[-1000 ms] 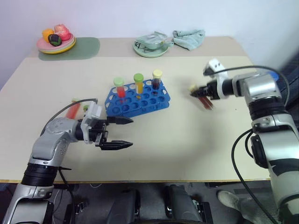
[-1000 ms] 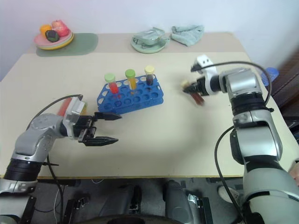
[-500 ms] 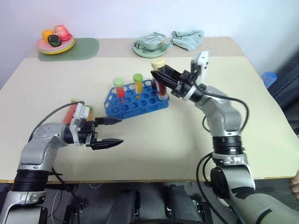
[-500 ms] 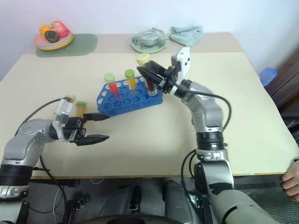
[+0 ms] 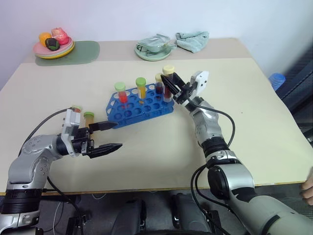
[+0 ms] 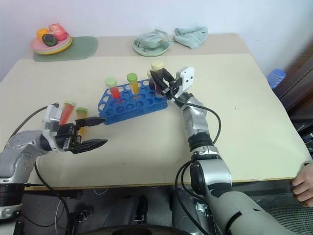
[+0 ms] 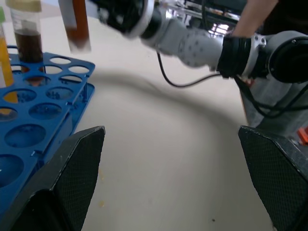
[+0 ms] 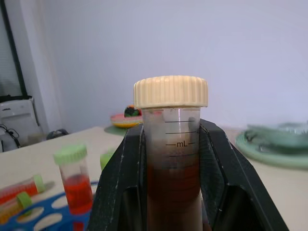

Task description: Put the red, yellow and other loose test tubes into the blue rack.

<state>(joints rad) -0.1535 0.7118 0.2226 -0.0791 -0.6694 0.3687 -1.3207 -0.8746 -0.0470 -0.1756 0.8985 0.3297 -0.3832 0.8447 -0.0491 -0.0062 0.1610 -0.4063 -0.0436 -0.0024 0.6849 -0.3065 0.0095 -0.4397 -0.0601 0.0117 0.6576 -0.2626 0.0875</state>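
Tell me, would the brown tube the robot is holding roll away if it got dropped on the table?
Probably yes: the brown tube looks round and smooth, so lying down it should roll. Its ribbed cap is wider, so it might curve. It looks stiff, not squishy.

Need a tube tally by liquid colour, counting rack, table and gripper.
Red tube: 2, one in the rack, one lying on the table.
Orange-yellow tube: 2, one in the rack, one lying on the table.
Dark brown tube: 2, one in the rack, one in the right gripper.
Total: 6.
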